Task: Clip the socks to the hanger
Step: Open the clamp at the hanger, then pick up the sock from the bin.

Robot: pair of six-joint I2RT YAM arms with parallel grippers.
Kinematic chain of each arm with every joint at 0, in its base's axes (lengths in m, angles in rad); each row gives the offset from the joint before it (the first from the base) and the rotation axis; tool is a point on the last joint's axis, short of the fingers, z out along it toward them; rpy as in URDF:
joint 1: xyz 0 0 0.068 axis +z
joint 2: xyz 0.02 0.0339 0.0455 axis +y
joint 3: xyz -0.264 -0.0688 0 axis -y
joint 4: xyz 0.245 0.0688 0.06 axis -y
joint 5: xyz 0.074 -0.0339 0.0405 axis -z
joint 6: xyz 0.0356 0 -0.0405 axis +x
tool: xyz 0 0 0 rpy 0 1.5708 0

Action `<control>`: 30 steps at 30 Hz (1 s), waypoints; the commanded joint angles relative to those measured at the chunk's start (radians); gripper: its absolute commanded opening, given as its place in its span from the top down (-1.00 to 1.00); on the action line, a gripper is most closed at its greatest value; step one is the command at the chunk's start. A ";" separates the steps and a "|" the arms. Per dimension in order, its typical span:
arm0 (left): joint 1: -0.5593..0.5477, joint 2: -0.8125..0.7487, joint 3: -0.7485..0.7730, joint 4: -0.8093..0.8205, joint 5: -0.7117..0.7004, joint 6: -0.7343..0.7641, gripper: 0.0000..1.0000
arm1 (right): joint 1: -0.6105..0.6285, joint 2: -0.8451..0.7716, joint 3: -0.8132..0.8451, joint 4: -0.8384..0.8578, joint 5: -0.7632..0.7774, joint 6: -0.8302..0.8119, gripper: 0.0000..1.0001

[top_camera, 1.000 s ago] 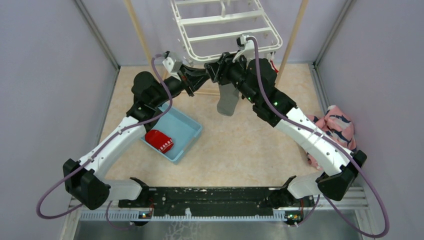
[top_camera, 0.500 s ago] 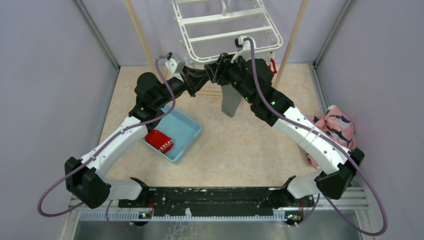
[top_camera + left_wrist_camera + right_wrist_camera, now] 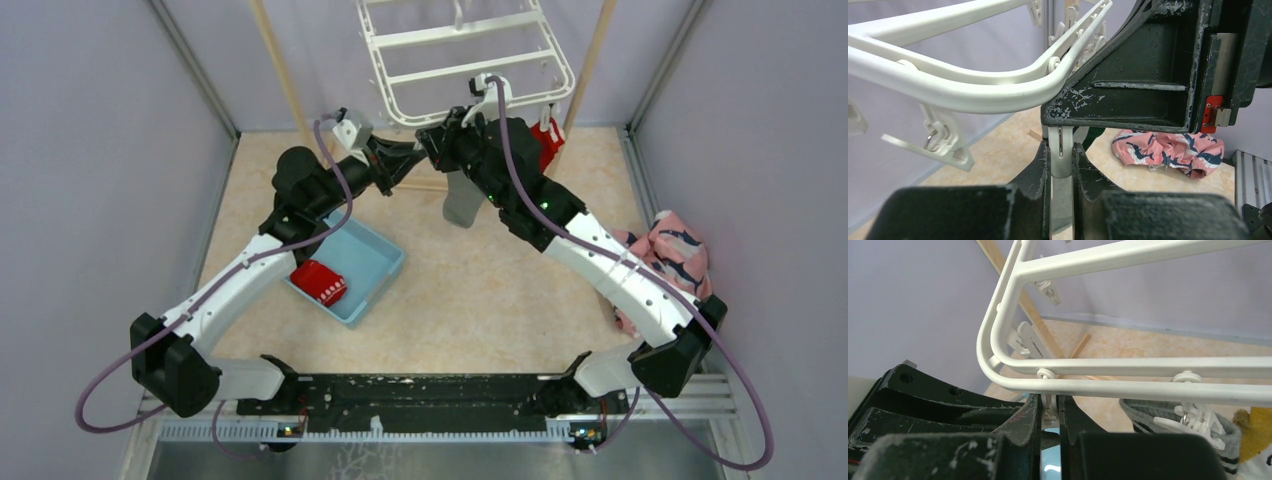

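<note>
Hanger (image 3: 450,72) farther right, one clip (image 3: 1061,150) within the left jaws.

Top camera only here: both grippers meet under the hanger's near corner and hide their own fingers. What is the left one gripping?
Observer: The left gripper is shut on a white clip dangling from the hanger.
Operator: And the right?
Observer: The right gripper is shut too, on a clip under the rounded corner; whether it is the same one I cannot tell.
Operator: Anything hung beyond it?
Observer: A grey striped sock shows behind the next clip along that edge.
</note>
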 commanded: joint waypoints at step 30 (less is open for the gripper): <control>0.084 -0.153 -0.195 -0.803 -0.760 -0.536 -0.95 | 0.000 0.011 0.044 0.070 -0.027 0.023 1.00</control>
